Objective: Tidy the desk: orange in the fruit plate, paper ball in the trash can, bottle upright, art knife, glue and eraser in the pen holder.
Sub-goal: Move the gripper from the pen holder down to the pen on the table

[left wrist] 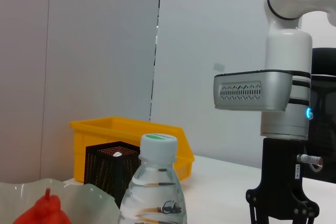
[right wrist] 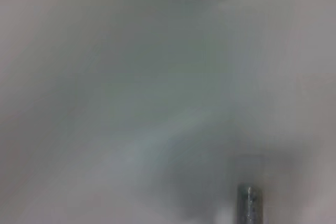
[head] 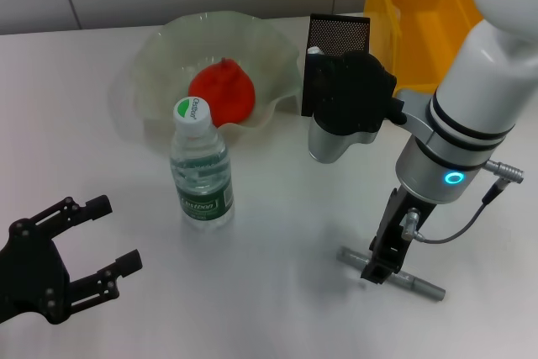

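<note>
The right gripper [head: 380, 268] points straight down at the near right part of the white desk [head: 277, 292], its dark fingers [head: 388, 241] set on the middle of the art knife [head: 392, 273]. Whether the fingers are pressed onto the knife or only straddle it cannot be told. The knife is a slim grey metal bar lying flat; its long axis runs across the desk from left to right, with the right end slightly nearer the robot. In the right wrist view only one blurred metal end of the knife [right wrist: 249, 203] shows against the pale desk.

Above the fingers the white and silver right arm [head: 471, 98] rises with a blue ring light at the wrist, and a black and silver camera block juts from it toward the left.

The left gripper [head: 97, 245] is held above the near left corner of the desk, its black fingers [head: 88, 205] spread wide and holding nothing.

Between the two arms the water bottle [head: 201, 166] stands upright with its green and white cap on top. Just behind it the pale wavy fruit plate [head: 160, 56] holds the orange [head: 223, 92], which looks red-orange. To the right of the plate stands the black mesh pen holder [head: 338, 35], and behind that a yellow bin [head: 420, 14].
</note>
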Robot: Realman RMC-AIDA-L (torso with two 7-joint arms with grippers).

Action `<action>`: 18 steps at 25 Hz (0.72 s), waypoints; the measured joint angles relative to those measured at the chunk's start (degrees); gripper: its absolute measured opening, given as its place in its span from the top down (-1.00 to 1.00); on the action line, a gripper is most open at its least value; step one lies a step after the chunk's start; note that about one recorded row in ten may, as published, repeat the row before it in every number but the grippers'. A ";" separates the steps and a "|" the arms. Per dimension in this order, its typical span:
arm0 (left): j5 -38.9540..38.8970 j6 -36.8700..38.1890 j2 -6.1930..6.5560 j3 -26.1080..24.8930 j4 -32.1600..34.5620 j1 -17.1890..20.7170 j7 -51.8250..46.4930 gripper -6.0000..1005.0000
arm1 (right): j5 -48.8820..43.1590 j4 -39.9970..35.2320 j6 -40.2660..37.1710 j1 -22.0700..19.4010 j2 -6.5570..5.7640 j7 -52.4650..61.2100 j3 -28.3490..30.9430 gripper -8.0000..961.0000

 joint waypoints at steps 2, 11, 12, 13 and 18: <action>0.00 0.00 0.00 0.00 0.00 0.00 0.00 -0.61 | 0.01 0.10 0.00 0.05 0.00 0.04 -0.02 -0.27; 0.00 -0.19 -0.02 0.00 0.00 -0.07 0.00 -0.61 | 0.02 3.20 1.17 1.79 0.07 0.32 -0.35 0.20; 0.00 -0.20 -0.02 0.00 0.00 -0.06 0.00 -0.61 | 0.02 3.50 1.52 1.97 0.07 0.46 -0.81 0.22; 0.00 -0.24 -0.02 0.00 0.00 0.00 -0.01 -0.61 | 0.02 3.68 1.81 2.07 0.08 0.59 -1.28 0.25; 0.00 -0.21 -0.02 0.00 0.00 0.06 -0.01 -0.61 | 0.02 3.89 2.38 2.43 0.09 1.53 -2.95 0.37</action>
